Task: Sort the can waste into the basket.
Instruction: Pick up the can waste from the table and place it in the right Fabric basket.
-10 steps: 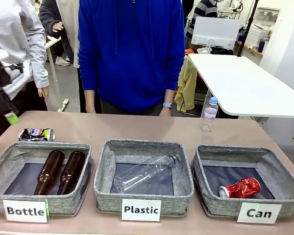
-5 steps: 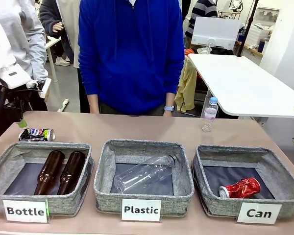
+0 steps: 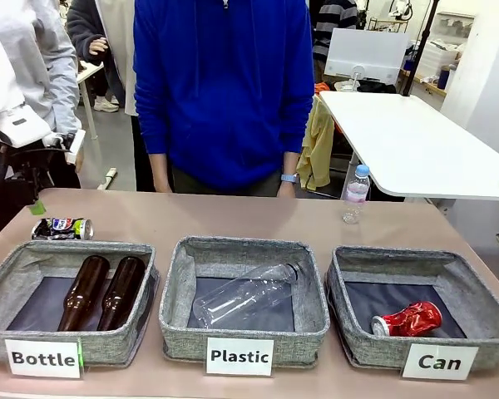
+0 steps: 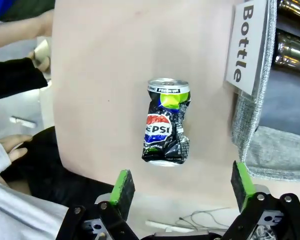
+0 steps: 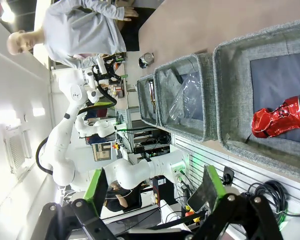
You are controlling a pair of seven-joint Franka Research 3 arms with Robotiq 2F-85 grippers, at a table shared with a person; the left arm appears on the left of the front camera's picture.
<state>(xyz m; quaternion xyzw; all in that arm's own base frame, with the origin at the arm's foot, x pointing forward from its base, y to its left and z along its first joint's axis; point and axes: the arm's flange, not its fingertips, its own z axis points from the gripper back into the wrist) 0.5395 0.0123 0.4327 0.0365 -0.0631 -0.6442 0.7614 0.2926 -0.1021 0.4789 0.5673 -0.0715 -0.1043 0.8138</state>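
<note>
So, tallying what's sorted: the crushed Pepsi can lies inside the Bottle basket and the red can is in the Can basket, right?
No. The Pepsi can lies on the table, just outside the Bottle basket, as the front view shows. The red can is in the Can basket.

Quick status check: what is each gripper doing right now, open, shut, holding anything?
Left gripper: open, empty, hovering over the crushed Pepsi can on the table.
Right gripper: open, holding nothing.
</note>
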